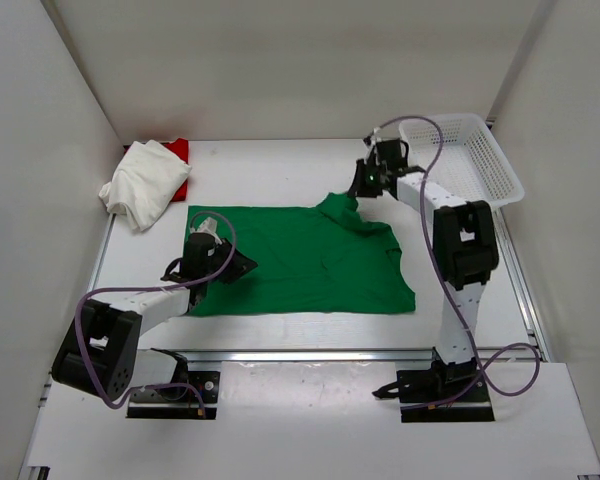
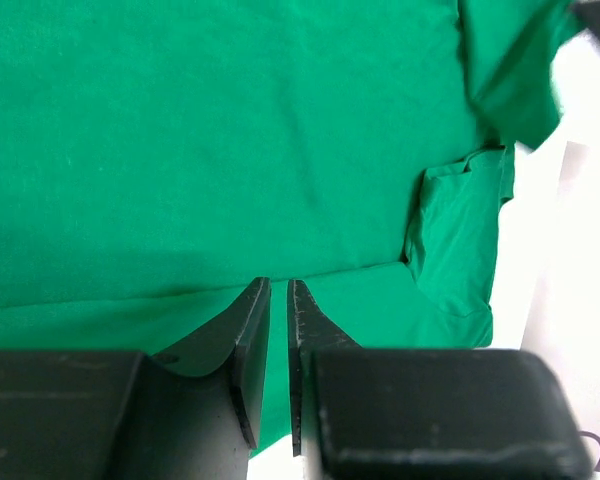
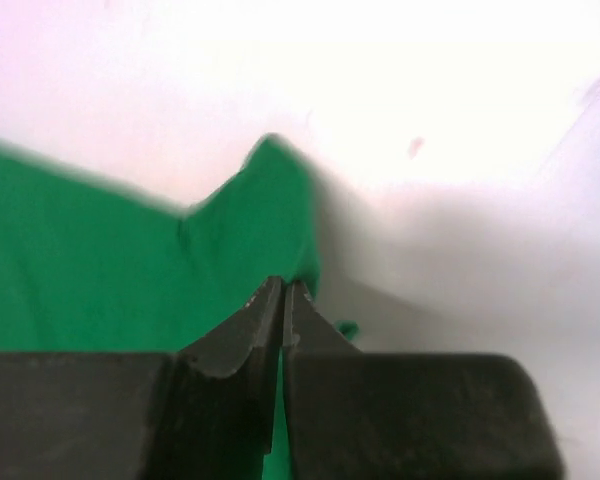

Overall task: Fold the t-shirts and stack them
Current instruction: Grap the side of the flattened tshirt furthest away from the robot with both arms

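- Top external view: at the far left of the tabletop [image 1: 280,165] lies the white t-shirt [image 1: 143,182]. It is all bunched up in a soft heap, close to the left wall.
- The red t-shirt [image 1: 181,150] peeks out from behind the white one. They touch. Only a small bit of red shows.
- The left pincer [image 1: 238,266] is just above the left part of the green t-shirt [image 1: 310,265], about midway between its front and far edges.
- Left wrist view: the two fingers [image 2: 250,320] of this pincer are almost together. A thin strip of green cloth shows in the slit between them, but it is not pinching the green t-shirt.
- The green t-shirt lies spread out in the middle of the tabletop, mostly flat. Its right end is a bit folded and wrinkled. It is close to the white and red ones.
- At its far edge, right of the middle, the green cloth is pulled up into a little peak.
- The right pincer [image 1: 358,188] is just at that peak.
- Right wrist view: its fingers [image 3: 245,330] are pressed tight together. The green cloth runs up to the tips and shows below them, so it is nipping the cloth.
- The white basket [image 1: 460,155] sits in the far right corner, behind the right arm.
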